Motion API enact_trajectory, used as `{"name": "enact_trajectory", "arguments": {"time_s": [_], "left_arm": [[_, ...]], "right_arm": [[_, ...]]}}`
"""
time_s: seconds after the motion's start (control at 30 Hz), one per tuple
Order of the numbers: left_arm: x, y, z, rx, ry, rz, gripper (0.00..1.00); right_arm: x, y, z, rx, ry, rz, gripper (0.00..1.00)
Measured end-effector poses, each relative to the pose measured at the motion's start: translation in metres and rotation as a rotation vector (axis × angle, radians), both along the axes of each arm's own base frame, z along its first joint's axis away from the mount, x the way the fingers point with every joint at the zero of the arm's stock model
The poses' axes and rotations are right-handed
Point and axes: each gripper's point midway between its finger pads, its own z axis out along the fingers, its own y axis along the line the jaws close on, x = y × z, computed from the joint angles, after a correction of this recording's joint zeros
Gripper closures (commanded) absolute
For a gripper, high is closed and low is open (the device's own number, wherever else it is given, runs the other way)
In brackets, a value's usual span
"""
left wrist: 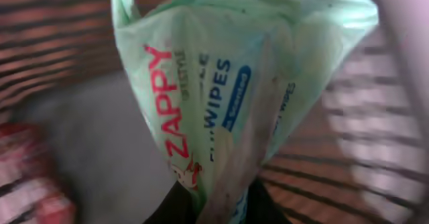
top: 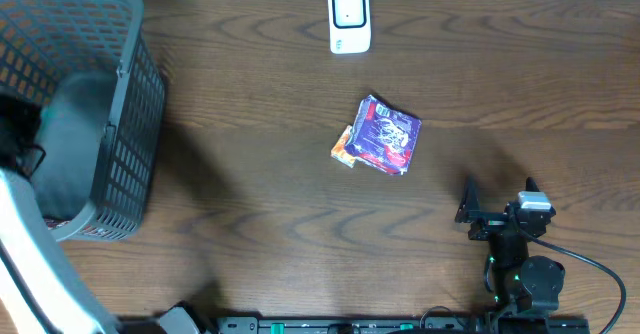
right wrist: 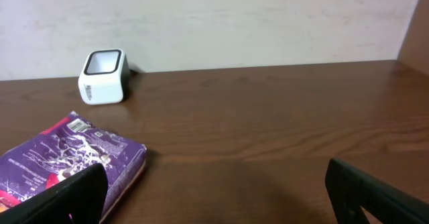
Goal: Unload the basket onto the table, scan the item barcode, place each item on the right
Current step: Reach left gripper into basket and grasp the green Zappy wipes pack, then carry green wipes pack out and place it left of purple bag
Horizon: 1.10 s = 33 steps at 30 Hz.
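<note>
Only the left wrist view shows a pale green soft plastic pack of wipes (left wrist: 228,96), lettered ZAPPY in red. It is seen inside a dark grey slatted plastic basket (top: 135,124), which stands at the far left of the brown wooden table (top: 250,204). The pack is grasped at its near end by the clenched left gripper (left wrist: 218,207). Its long axis runs up and away from the dark fingers (left wrist: 177,207), and the lettering is read along that axis. A blurred red and white thing (left wrist: 27,177) is also seen in the basket.

From overhead the pack is hidden.

A white box-shaped scanner (top: 349,20) is shown at the far middle edge. A purple printed packet (top: 386,134) is laid flat at the centre, over an orange item (top: 343,151). The right gripper (top: 498,192) is seen near right, its fingers spread wide and grasping nothing.
</note>
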Motion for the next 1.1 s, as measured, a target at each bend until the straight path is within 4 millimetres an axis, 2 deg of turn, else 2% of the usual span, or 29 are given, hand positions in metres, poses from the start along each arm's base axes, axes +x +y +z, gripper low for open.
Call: {"name": "enact_trajectory", "arguments": {"time_s": [0.1, 0.17, 0.2, 0.27, 0.3, 0.4, 0.5, 0.53, 0.63, 0.7, 0.8, 0.87, 0.97, 1.0, 1.03, 1.1], "left_arm": [[0.021, -0.050, 0.057, 0.039, -0.210, -0.183, 0.93], [0.033, -0.094, 0.085, 0.058, -0.306, -0.328, 0.93], [0.038, -0.123, 0.097, 0.069, -0.348, -0.424, 0.93], [0.042, -0.168, 0.107, 0.073, -0.383, -0.568, 0.93], [0.042, -0.198, 0.110, 0.067, -0.395, -0.663, 0.93], [0.038, -0.278, 0.106, 0.052, -0.389, -0.919, 0.93], [0.025, -0.355, 0.080, 0.041, -0.310, -1.160, 0.93], [0.022, -0.373, 0.069, 0.047, -0.271, -1.208, 0.93], [0.023, -0.414, 0.026, 0.088, -0.135, -1.298, 0.93], [0.029, -0.431, -0.004, 0.132, -0.044, -1.317, 0.93], [0.045, -0.441, -0.061, 0.233, 0.124, -1.284, 0.92], [0.057, -0.435, -0.095, 0.284, 0.223, -1.220, 0.93], [0.067, -0.429, -0.135, 0.286, 0.326, -1.147, 0.92], [0.069, -0.429, -0.150, 0.282, 0.360, -1.131, 0.88], [0.070, -0.430, -0.164, 0.277, 0.392, -1.121, 0.77], [0.069, -0.430, -0.187, 0.269, 0.448, -1.112, 0.46]], "right_arm": [[0.000, 0.000, 0.000, 0.000, 0.000, 0.000, 0.01], [0.000, 0.000, 0.000, 0.000, 0.000, 0.000, 0.01], [0.000, 0.000, 0.000, 0.000, 0.000, 0.000, 0.01], [0.000, 0.000, 0.000, 0.000, 0.000, 0.000, 0.01], [0.000, 0.000, 0.000, 0.000, 0.000, 0.000, 0.01], [0.000, 0.000, 0.000, 0.000, 0.000, 0.000, 0.01], [0.000, 0.000, 0.000, 0.000, 0.000, 0.000, 0.01], [0.000, 0.000, 0.000, 0.000, 0.000, 0.000, 0.01], [0.000, 0.000, 0.000, 0.000, 0.000, 0.000, 0.01], [0.000, 0.000, 0.000, 0.000, 0.000, 0.000, 0.01], [0.000, 0.000, 0.000, 0.000, 0.000, 0.000, 0.01], [0.000, 0.000, 0.000, 0.000, 0.000, 0.000, 0.01], [0.000, 0.000, 0.000, 0.000, 0.000, 0.000, 0.01], [0.000, 0.000, 0.000, 0.000, 0.000, 0.000, 0.01], [0.000, 0.000, 0.000, 0.000, 0.000, 0.000, 0.01], [0.000, 0.000, 0.000, 0.000, 0.000, 0.000, 0.01]]}}
